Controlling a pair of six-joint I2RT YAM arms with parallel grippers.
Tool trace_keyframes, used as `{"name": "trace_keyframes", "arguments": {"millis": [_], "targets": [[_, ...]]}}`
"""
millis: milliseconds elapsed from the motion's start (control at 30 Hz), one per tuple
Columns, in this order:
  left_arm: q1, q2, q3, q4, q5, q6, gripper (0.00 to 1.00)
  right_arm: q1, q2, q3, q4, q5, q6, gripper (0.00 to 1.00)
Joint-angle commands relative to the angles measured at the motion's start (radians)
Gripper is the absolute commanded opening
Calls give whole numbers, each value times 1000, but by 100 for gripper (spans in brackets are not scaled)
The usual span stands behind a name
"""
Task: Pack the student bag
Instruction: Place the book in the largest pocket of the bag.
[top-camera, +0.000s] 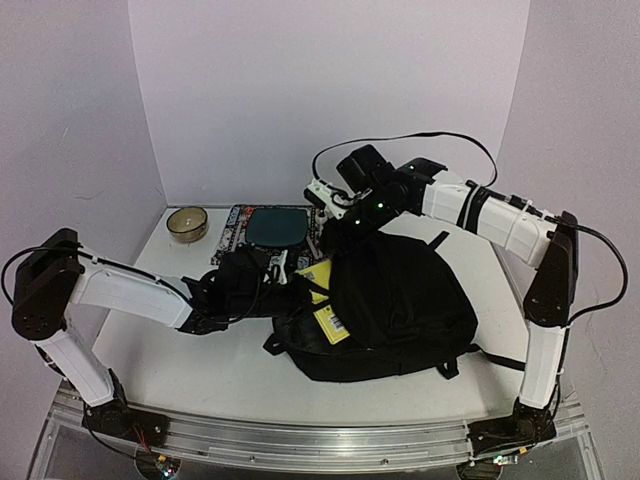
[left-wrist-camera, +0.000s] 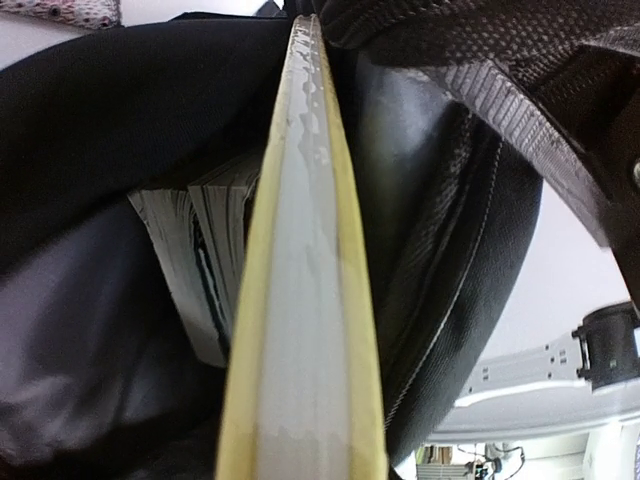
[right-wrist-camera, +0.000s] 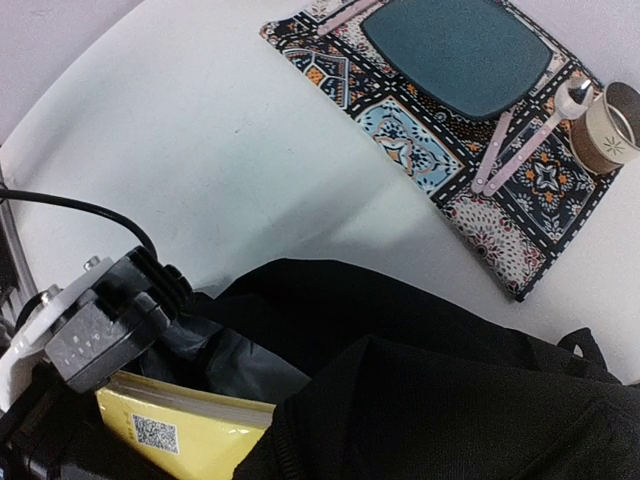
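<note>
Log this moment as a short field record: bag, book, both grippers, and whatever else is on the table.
bag: large soft black fabric backpack, lying on the white table, mouth open toward the left arm
book: thin yellow-covered book, partly inside the mouth
inside: stack of white pages beside the book
left gripper: shut on the book
right gripper: shut at the bag's far edge; grip on fabric unclear
elsewhere: patterned mat with dark teal pad, round brownish glass bowl, far left
</note>
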Motion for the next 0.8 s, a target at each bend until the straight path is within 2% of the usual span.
{"name": "trace_keyframes", "arguments": {"millis": [0,133,300,367,500,633,767], "targets": [[-17,-181,-90,19,39,97,0,69,-74,17,121,-147,-13,0],[-15,-344,-135,-175,-59,160,0,69,-78,4,121,-111,-43,0],[-14,-429,-114,-295,-51,189,0,69,-61,23,121,-144,-30,0],[-14,-461,-87,-408,-110,197,0,69,-55,29,122,-133,-29,0],[-13,-552,-98,-507,-197,179,0,69,-54,26,122,-95,-29,0],[-12,-587,-120,-500,-177,147,0,68,-55,25,125,-94,-15,0],[-13,-537,-151,-340,-76,119,0,68,-52,28,140,-135,19,0]]}}
